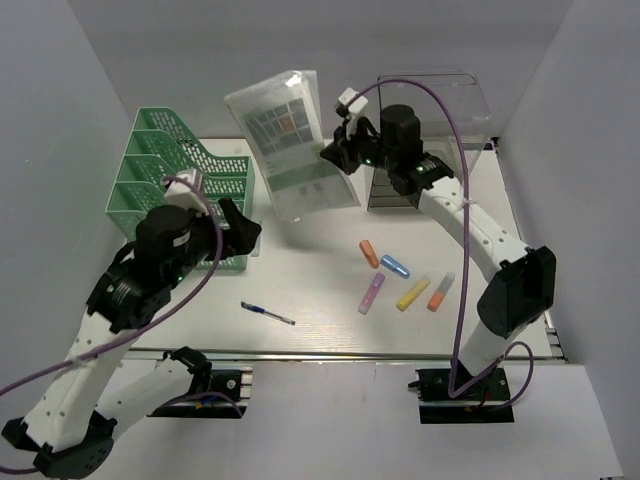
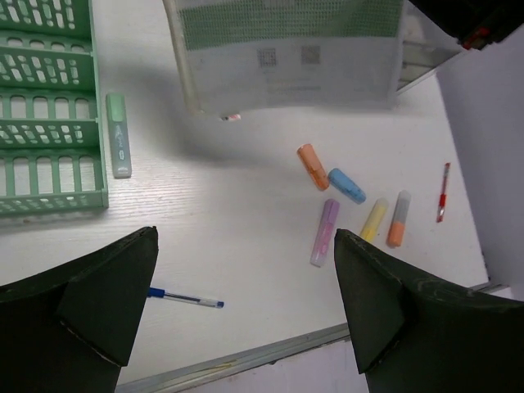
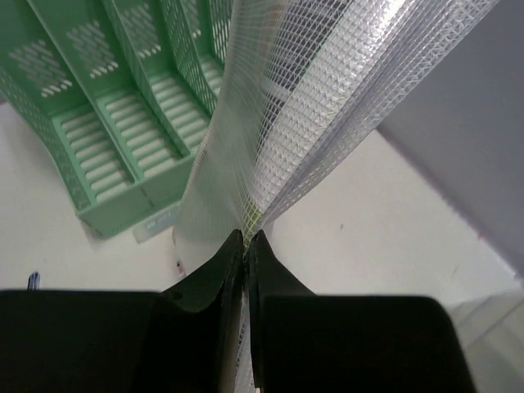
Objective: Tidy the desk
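The white desk (image 1: 310, 290) has a silver rail (image 1: 330, 355) along its front. My right gripper (image 1: 333, 153) is shut on the edge of a clear mesh document pouch (image 1: 290, 140) with printed sheets inside and holds it up above the desk's back middle. In the right wrist view the jaws (image 3: 246, 237) pinch the mesh pouch (image 3: 286, 106). My left gripper (image 1: 238, 222) is open and empty, above the desk beside the green file rack (image 1: 170, 180). Several highlighters lie loose: orange (image 1: 369, 253), blue (image 1: 394, 266), purple (image 1: 371, 293), yellow (image 1: 413, 293), and orange-grey (image 1: 441, 291).
A blue pen (image 1: 267, 313) lies near the front rail. A green marker (image 2: 119, 146) lies beside the rack and a red pen (image 2: 443, 191) lies at the right. A clear dark-tinted box (image 1: 430, 130) stands at the back right. Grey walls enclose the desk.
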Robot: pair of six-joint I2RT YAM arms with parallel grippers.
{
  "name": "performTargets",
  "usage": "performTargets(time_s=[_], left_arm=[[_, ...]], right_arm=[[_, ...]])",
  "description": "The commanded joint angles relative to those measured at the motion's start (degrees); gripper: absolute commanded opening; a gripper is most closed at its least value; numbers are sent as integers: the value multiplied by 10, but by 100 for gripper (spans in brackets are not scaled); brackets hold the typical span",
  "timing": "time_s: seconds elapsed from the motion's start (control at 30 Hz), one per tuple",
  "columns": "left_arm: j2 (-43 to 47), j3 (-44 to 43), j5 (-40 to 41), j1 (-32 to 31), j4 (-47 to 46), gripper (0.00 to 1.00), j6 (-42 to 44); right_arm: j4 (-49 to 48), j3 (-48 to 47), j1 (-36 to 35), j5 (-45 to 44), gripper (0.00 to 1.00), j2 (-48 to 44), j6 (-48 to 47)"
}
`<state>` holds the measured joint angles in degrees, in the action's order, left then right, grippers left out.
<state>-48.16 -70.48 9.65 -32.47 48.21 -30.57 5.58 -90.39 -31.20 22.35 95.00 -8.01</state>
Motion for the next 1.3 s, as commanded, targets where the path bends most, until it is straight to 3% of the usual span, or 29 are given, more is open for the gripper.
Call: performTargets(time_s=[0.0, 0.17, 0.43, 0.8, 1.13, 1.27], left_arm=[[53, 2, 16, -1, 14, 98, -19], [116, -26, 43, -7, 29, 98, -27], [181, -58, 41, -7, 38, 98, -67], [212, -62, 64, -12, 49, 98, -96], [186, -80, 49, -12, 34, 98, -74], [193, -91, 63, -12, 43, 98, -65]], right_arm=[[-22, -91, -25, -5, 0, 30, -23], [-75, -152, -56, -5, 0, 65, -36], [-79, -290, -97, -15, 0, 164, -53], [-313, -195, -123, 27, 0, 151, -68], [-457, -232, -127, 41, 0, 237, -25], [-442, -289, -135, 52, 0, 287, -21]])
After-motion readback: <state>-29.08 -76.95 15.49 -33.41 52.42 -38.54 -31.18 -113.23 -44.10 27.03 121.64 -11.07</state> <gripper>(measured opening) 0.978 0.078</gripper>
